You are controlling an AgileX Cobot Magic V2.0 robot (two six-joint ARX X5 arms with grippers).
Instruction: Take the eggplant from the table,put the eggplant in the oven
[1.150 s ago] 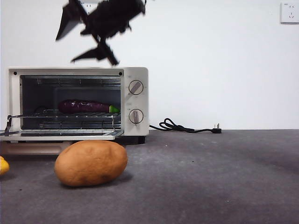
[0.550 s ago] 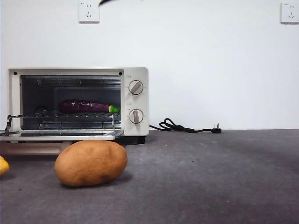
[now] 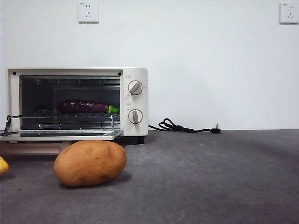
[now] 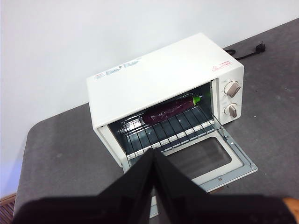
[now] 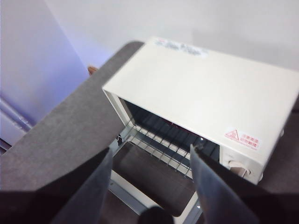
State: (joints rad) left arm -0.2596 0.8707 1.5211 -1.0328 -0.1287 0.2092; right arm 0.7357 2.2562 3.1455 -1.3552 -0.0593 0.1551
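The dark-purple eggplant (image 3: pixel 86 107) lies lengthwise on the wire rack inside the cream-white oven (image 3: pixel 138 101), green stem toward the knobs. The oven door is folded down flat onto the table (image 3: pixel 210 177). From above, the left wrist view shows the eggplant (image 4: pixel 170 110) on the rack of the oven (image 4: pixel 154 79). My left gripper (image 4: pixel 153 151) hangs high above the open door, shut with nothing in it. My right gripper (image 5: pixel 149 156) is open and empty, up above the oven (image 5: pixel 210 98) and its door. Neither gripper appears in the front view.
A large brown potato (image 3: pixel 90 163) sits on the table in front of the oven door. A yellow object (image 3: pixel 3 165) peeks in at the left edge. A black power cord (image 3: pixel 184 127) lies to the right of the oven, by the wall.
The dark gripper that hung above the oven in the front view has risen out of the picture. The eggplant, potato and oven door have not moved.
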